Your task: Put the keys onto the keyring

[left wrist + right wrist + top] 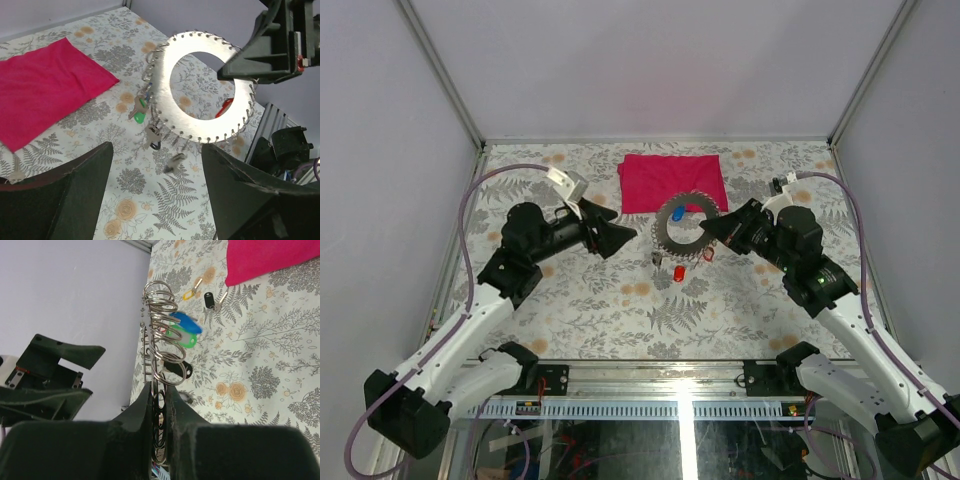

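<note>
Grip: pinching keyring rim edge-on in right gripper; hovering left gripper, jaws apart, directly facing ring's flat side.

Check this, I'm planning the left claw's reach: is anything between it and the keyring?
Nothing visible. The open left claw faces the keyring across clear air; the right claw pinches its opposite edge.

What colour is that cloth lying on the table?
Bright pink-red cloth; clearest from the left wrist view.
</note>
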{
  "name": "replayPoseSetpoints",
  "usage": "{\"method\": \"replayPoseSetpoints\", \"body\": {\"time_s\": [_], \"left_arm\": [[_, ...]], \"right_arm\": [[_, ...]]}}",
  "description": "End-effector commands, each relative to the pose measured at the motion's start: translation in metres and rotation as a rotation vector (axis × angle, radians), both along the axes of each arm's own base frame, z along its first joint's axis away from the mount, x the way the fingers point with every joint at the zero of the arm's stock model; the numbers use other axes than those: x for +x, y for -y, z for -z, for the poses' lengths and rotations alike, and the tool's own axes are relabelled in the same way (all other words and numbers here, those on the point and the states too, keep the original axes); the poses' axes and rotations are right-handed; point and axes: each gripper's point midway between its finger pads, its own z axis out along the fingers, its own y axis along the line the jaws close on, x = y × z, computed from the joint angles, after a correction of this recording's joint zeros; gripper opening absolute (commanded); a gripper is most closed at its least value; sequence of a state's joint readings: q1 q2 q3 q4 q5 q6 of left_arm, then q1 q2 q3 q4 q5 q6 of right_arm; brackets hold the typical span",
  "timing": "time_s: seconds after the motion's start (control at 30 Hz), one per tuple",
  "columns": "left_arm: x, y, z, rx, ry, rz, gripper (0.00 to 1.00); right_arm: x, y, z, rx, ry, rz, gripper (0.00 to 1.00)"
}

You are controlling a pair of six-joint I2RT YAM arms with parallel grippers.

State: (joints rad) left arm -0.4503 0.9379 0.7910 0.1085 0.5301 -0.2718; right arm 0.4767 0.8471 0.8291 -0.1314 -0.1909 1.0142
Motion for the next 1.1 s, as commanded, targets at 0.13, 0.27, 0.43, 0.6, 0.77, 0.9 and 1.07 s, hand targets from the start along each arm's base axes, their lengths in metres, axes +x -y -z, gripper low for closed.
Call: {"method": "replayPoseSetpoints", "body": {"time_s": [0.13, 0.27, 0.43, 0.6, 0.77, 0.9, 1.07], "left_arm": [[-0.016, 0.036, -0.023, 0.096, 0.236, -0.02, 0.72], [-0.027, 0.055, -0.029, 0.134, 0.344, -0.003, 0.71], [-0.036, 0.075, -0.027, 0.167, 0.39, 0.061, 0.7], [-0.055, 0.094, -0.021, 0.245, 0.398, 0.256, 0.69], [-0.056, 0.096, -0.021, 0.31, 0.414, 0.302, 0.68], [-0.037, 0.088, -0.019, 0.355, 0.378, 0.198, 0.68], [-0.011, 0.075, -0.012, 0.465, 0.385, 0.104, 0.72]], "right_arm": [[0.012, 0.003, -0.041, 0.064, 0.109, 0.051, 0.0], [0.013, 0.003, -0.043, 0.07, 0.108, 0.052, 0.0], [0.01, 0.002, -0.046, 0.066, 0.128, 0.035, 0.0], [0.0, -0.004, -0.052, 0.043, 0.186, -0.043, 0.0], [-0.014, -0.008, -0.058, -0.004, 0.252, -0.131, 0.0], [-0.025, -0.011, -0.064, -0.016, 0.298, -0.192, 0.0], [-0.035, -0.016, -0.065, -0.03, 0.3, -0.256, 0.0]]}}
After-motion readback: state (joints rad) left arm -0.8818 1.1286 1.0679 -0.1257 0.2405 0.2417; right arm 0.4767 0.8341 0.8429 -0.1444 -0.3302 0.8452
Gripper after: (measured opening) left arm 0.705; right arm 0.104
